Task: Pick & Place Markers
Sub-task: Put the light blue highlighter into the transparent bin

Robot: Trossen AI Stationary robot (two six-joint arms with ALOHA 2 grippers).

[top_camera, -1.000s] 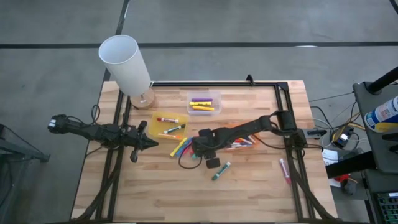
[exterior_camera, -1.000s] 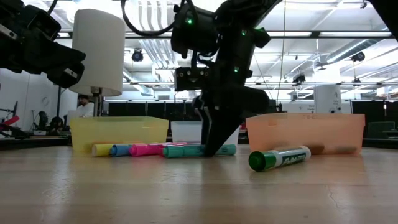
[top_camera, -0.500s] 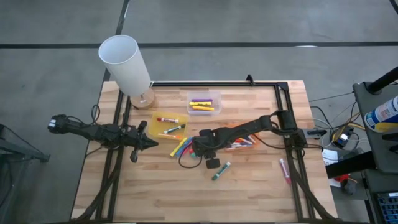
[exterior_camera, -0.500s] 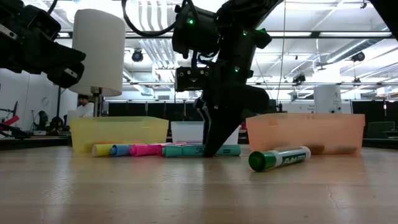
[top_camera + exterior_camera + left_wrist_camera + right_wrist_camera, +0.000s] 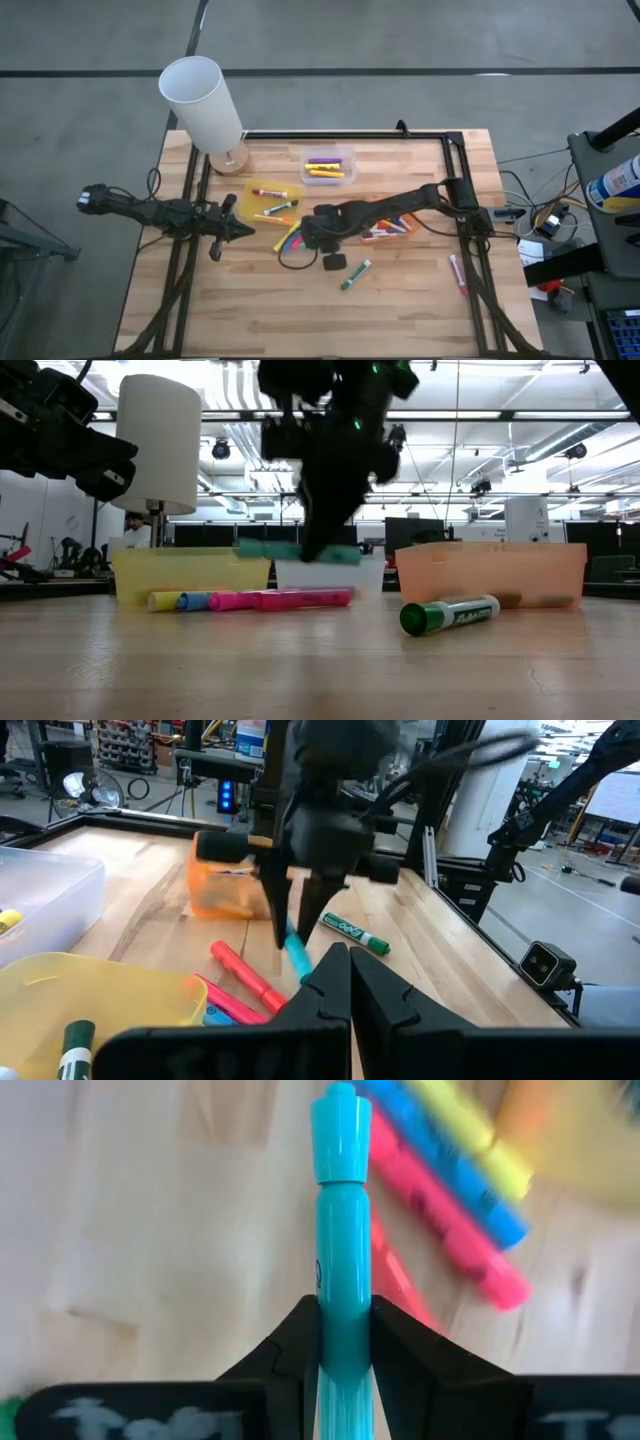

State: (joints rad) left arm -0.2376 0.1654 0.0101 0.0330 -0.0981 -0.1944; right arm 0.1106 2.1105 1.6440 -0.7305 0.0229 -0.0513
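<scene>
A smooth cylindrical teal marker (image 5: 340, 1230) is seen clamped in the right gripper (image 5: 345, 1342) in the right wrist view. In the low view it is shown lifted clear of the wooden worktop (image 5: 320, 670), above the pink markers (image 5: 280, 599). The left gripper (image 5: 340, 982) is held closed, empty, beside the yellow tray (image 5: 270, 200).

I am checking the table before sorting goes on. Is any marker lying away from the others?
Yes. A pink marker lies alone near the table's right edge, far from the trays. A green marker lies loose on the wood. The right gripper holds a teal marker.
</scene>
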